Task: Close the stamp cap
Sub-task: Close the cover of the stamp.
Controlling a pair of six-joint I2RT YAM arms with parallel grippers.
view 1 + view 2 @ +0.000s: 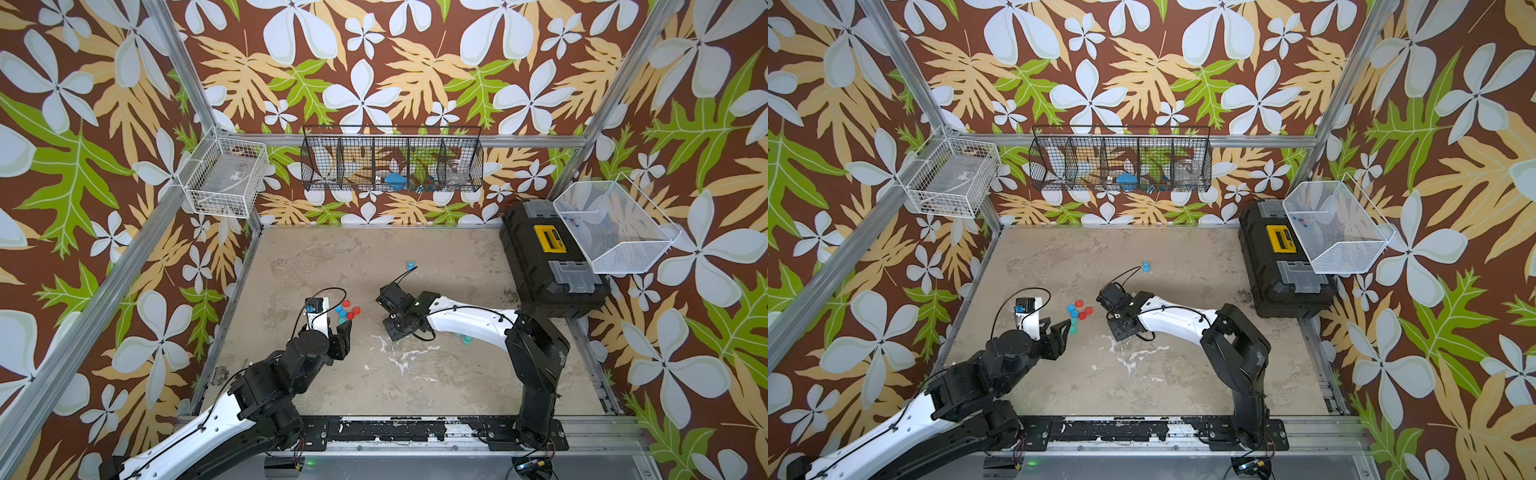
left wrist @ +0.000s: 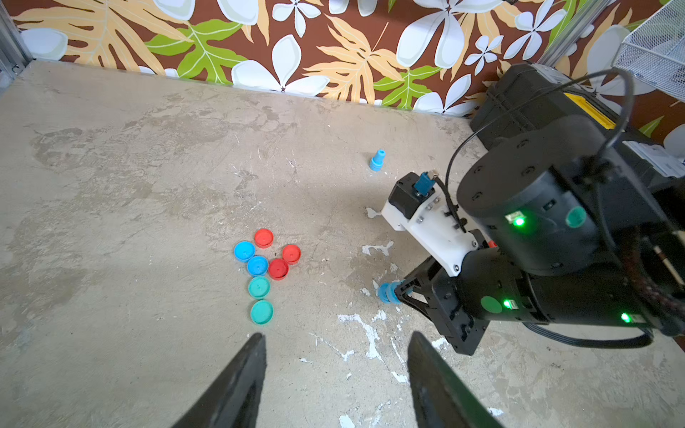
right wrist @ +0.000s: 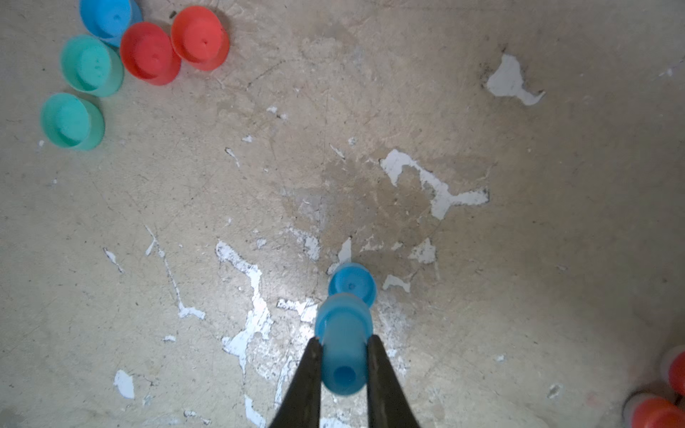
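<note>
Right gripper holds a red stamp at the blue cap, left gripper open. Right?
No, the stamp is blue, per the right wrist view. The right gripper holds it at the blue cap; the left gripper is open.

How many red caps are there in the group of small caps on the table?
3. The far red cap lies at the group's back edge; the side red cap lies nearest the right arm; the middle red cap sits beside a blue cap. None seems hidden there.
</note>
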